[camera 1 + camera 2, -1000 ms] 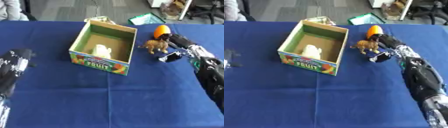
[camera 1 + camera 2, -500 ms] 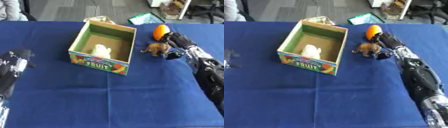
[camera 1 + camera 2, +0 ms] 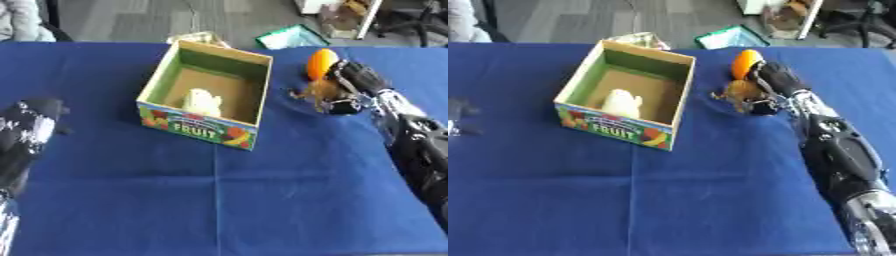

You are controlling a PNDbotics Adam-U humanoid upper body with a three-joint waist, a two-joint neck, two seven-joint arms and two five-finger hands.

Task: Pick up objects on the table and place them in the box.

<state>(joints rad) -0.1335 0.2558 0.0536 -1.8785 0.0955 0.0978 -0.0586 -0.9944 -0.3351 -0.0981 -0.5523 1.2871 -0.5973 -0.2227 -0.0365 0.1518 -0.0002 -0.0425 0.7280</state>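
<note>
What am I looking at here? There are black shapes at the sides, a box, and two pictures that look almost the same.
Both pictures come from a stereo camera in a humanoid robot's head, one per eye, looking down at a blue table. The black shapes are its arms. The right robot hand reaches in from the right, and its fingers are curled around a small brown toy animal, next to an orange object. The left robot hand idles at the left edge; its fingers cannot be made out. In the middle stands an open cardboard box labelled FRUIT, with a pale object inside. The job is putting things into that box.
</note>
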